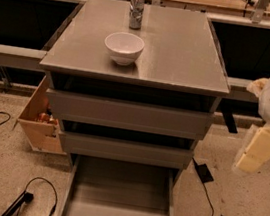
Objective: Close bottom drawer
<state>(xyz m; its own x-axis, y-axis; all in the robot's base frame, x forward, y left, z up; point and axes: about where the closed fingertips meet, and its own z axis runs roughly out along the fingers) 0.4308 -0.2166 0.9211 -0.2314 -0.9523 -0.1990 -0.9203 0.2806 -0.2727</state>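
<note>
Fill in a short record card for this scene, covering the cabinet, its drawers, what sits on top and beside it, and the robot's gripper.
furniture: grey cabinet, three drawers
task item: bottom drawer, pulled far out, tray looks empty
other drawers: top drawer and middle drawer, much further in
on top: white bowl; metal can behind it
beside: tan wooden box, left of the cabinet
robot: gripper, right of the cabinet, touching no drawer

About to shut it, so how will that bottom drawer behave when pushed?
The bottom drawer looks empty, so probably light and easy to slide. Its rigid tray should move straight, not flex. The gripper hangs right of the cabinet, apart from it.
</note>
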